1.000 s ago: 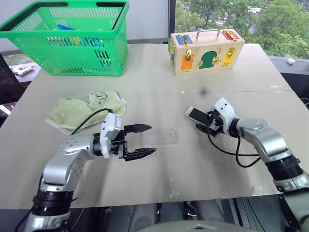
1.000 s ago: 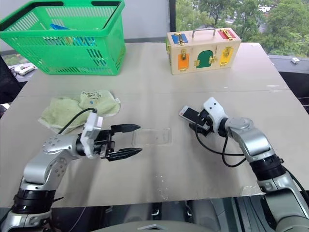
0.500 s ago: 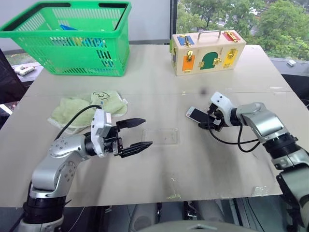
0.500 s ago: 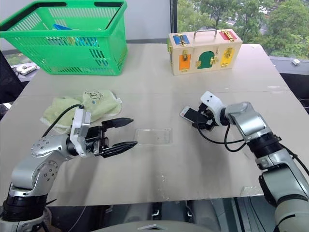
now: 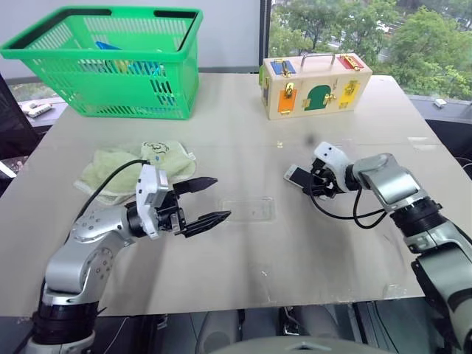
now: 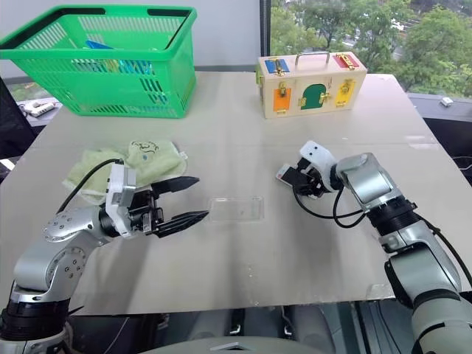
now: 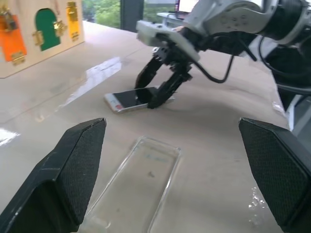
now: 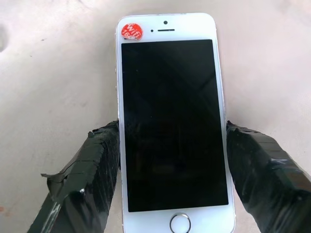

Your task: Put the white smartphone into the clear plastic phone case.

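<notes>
Left eye view: nearest, the left gripper (image 5: 204, 200), jaws spread wide and empty, has drawn back from the single clear plastic phone case (image 5: 248, 209) lying flat mid-table. Farther right, the right gripper (image 8: 167, 182) has narrowed its two fingers (image 8: 87, 179) astride the one white smartphone (image 8: 170, 121), screen up on the table (image 5: 243, 133).

Between the left gripper's (image 7: 170, 194) wide-spread black fingers (image 7: 68, 167), the clear plastic phone case (image 7: 136, 182) lies flat on the beige table (image 7: 228, 145), with the white, black-screened smartphone (image 7: 131, 99) at its 12 o'clock, straddled at one end by the right gripper (image 7: 163, 94) and lying near a wooden latch box (image 7: 41, 36) at 10 o'clock.
</notes>
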Motion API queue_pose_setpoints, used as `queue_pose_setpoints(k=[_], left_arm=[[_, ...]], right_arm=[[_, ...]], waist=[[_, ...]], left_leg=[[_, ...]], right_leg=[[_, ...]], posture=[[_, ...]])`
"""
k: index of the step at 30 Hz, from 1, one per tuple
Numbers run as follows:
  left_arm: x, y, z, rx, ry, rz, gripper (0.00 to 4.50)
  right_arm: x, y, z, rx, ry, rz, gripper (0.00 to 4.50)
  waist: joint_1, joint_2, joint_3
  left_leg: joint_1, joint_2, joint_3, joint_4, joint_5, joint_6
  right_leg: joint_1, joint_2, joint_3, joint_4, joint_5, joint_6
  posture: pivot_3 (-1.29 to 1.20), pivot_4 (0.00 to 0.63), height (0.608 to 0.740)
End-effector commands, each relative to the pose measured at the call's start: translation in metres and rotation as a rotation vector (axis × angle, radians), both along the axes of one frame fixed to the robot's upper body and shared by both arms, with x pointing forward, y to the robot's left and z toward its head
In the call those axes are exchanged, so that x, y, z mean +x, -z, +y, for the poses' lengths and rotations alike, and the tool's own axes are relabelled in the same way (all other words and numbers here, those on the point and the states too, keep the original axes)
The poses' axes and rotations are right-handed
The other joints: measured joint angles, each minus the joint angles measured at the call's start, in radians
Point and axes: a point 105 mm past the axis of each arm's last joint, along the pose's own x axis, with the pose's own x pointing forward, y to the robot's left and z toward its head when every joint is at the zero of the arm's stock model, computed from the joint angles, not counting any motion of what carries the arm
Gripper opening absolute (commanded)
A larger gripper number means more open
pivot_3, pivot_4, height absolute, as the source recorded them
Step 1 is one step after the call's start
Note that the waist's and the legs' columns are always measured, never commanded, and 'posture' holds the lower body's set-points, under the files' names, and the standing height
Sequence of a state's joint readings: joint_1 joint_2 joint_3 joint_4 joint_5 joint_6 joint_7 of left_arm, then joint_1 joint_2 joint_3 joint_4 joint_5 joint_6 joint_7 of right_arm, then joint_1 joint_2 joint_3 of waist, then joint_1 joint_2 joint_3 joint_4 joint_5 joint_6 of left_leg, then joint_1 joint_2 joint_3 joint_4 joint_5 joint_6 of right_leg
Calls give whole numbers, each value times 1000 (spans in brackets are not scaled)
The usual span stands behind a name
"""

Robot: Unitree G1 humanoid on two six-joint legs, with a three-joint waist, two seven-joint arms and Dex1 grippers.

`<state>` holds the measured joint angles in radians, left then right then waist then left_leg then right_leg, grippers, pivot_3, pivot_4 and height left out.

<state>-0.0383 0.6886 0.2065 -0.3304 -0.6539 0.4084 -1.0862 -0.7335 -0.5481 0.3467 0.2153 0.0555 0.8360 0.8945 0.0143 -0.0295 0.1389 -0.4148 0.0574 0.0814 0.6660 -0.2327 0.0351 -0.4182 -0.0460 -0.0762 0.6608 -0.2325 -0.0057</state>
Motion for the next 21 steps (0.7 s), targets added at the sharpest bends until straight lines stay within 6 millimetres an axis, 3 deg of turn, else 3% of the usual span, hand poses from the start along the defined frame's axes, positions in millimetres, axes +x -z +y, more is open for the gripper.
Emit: queue_pose_setpoints(k=[1,4,6,9,13,17,21], left_arm=[[0,3,14,31,-42,-1,4500],[-2,20,33,85,-64,33,4500],[-4,27,43,103,-62,55,4500],[-9,33,53,132,-41,72,4500],[-11,44,62,174,-33,96,4500],[-12,48,67,179,-47,105,4500],[-16,48,69,180,-55,106,4500]], right_arm=[[-14,-10,13,125,-58,6,2908],[-36,-47,51,238,-244,-53,2847],[-50,-53,70,224,-347,-66,2764],[-63,-48,94,123,-475,-79,2764],[-55,-24,114,-110,-568,-87,2764],[-44,-15,126,-208,-589,-111,2764],[-50,-19,131,-222,-662,-112,2764]], waist=[[-1,6,4],[-10,9,8],[-22,11,10],[-28,11,11],[-30,12,12],[-30,11,12],[-30,11,11]], left_leg=[[-1,0,0,0,0,0],[-2,-1,4,-5,0,1],[-3,0,7,-10,0,0],[-3,1,7,-14,0,0],[-3,1,9,-15,0,0],[-3,0,12,-15,0,0],[-3,0,12,-14,0,0]], right_leg=[[-1,-1,0,0,0,0],[-5,0,3,0,0,0],[-9,2,6,2,1,1],[-12,4,7,2,0,-1],[-14,4,7,1,0,-1],[-14,3,7,1,0,-1],[-14,0,7,1,0,-1]], posture=[[0,150,740],[0,150,740],[0,150,740],[0,150,740],[0,150,740],[0,150,740],[0,150,740]])
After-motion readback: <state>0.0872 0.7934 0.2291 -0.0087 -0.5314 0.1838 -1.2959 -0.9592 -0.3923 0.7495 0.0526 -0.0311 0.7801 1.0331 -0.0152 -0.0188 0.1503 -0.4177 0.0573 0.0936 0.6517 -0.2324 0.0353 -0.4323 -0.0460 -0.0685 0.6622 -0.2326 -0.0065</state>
